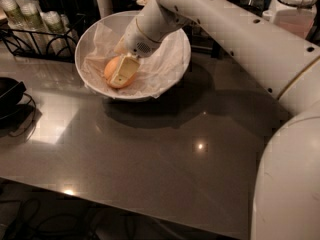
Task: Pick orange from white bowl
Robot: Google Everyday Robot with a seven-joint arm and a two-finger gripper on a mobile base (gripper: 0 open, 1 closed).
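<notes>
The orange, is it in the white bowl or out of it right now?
In. The orange lies on the paper lining inside the white bowl, with the gripper down against it; it is not lifted clear.

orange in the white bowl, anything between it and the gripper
Nothing visible. The gripper is down inside the white bowl, right against the orange. The crinkled paper lining only lies around it.

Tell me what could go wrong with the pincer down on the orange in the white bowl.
The smooth round orange fruit could roll away from the pincer touching it, across the crinkled white paper lining. The paper might snag and lift. The wide white bowl could slide on the grey tabletop if pushed sideways.
</notes>
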